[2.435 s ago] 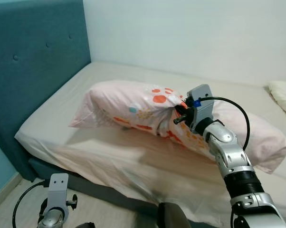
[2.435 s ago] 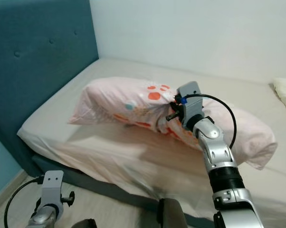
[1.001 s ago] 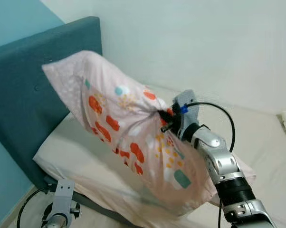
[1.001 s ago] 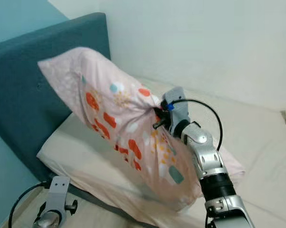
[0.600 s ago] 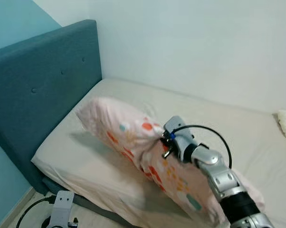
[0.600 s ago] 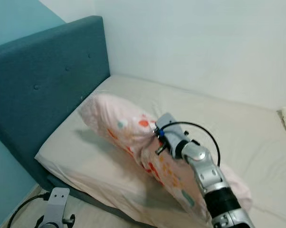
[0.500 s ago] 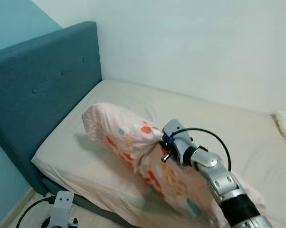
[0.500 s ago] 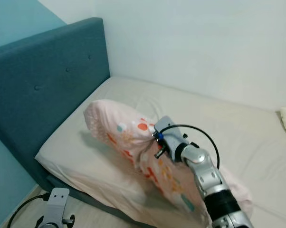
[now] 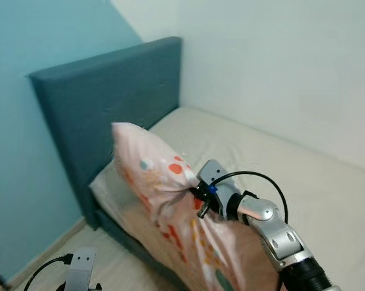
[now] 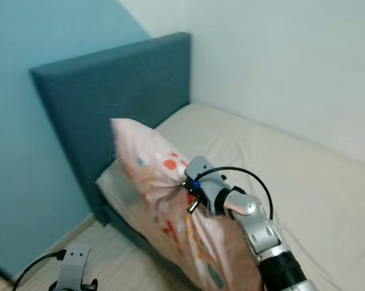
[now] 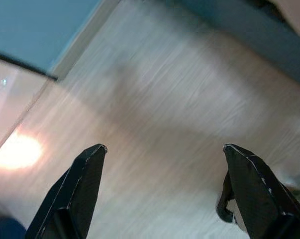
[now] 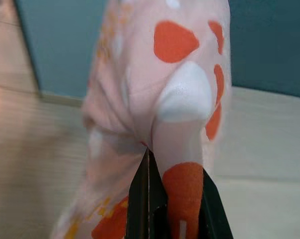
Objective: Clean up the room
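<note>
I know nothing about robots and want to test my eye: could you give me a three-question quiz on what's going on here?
1. True or false: the right end effector is shut on the pink pillow.
2. What colour is the headboard? A) teal B) red C) white
3. What lies under the left end effector?

Key: 1. true. 2. A. 3. The wooden floor.

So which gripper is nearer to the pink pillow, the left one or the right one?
Right. The right gripper is shut on the pink pillow, holding it above the bed. The left gripper hangs open, low over the floor.
</note>
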